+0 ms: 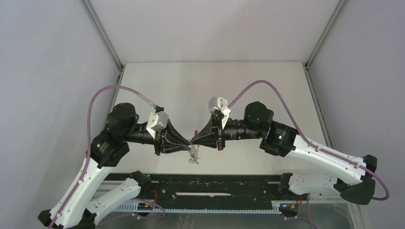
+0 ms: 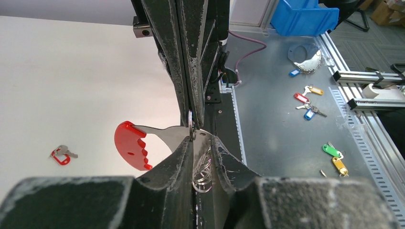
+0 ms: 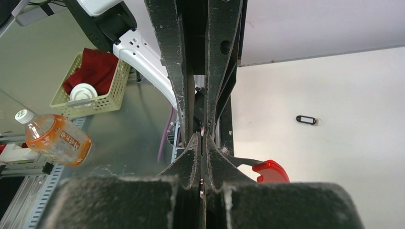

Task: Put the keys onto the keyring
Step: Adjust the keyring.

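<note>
Both arms meet tip to tip above the table (image 1: 191, 86), mid-air.

- Right gripper (image 2: 192, 121): fingers pressed together, clamped on the keyring (image 2: 191, 125). It is a thin metal loop, barely showing at the tips.
- A red plastic grip (image 2: 130, 145) on a flat silvery shank sticks out sideways from that ring.
- Left gripper (image 2: 195, 143): fingers a sliver apart, apparently nipping the flat silvery shank, with the wire loops (image 2: 203, 171) hanging from it.
- In the top view the bunch dangles just below the meeting point, clear of the table.

Handling, as judged:
- Keys are light, stiff and slick metal, and the bunch swings freely, so it gives no steady edge.
- The ring is springy wire; its split must be pried open, and it will twist if held off-centre.
- Best hold looks like 1 flat key by its head, leaving the hole clear, with the ring pinched opposite its split.
- Main risk is a key slipping out of the pads under side load.
</note>
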`<control>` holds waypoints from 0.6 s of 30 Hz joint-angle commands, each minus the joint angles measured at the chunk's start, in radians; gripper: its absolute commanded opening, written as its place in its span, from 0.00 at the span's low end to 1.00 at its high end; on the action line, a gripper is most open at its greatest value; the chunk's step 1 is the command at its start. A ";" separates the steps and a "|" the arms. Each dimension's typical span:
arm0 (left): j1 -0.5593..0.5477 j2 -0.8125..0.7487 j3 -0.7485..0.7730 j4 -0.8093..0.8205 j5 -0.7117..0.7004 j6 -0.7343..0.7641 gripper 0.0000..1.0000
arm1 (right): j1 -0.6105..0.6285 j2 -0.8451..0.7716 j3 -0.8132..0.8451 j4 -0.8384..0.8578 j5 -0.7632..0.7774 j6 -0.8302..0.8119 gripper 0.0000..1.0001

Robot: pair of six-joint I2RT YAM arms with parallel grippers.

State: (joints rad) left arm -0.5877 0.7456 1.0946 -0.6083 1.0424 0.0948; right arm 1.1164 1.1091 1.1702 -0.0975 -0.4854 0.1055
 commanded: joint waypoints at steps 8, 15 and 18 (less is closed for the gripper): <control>0.002 -0.007 0.015 0.047 0.016 -0.028 0.24 | 0.028 0.041 0.082 -0.035 -0.017 -0.050 0.00; 0.002 -0.013 0.004 0.044 0.032 -0.019 0.11 | 0.034 0.045 0.096 -0.051 -0.005 -0.061 0.00; 0.002 -0.017 0.005 0.013 0.038 0.011 0.09 | 0.034 0.039 0.095 -0.052 0.003 -0.064 0.00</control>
State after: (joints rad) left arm -0.5861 0.7380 1.0935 -0.6094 1.0519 0.0811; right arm 1.1412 1.1515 1.2270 -0.1585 -0.5026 0.0650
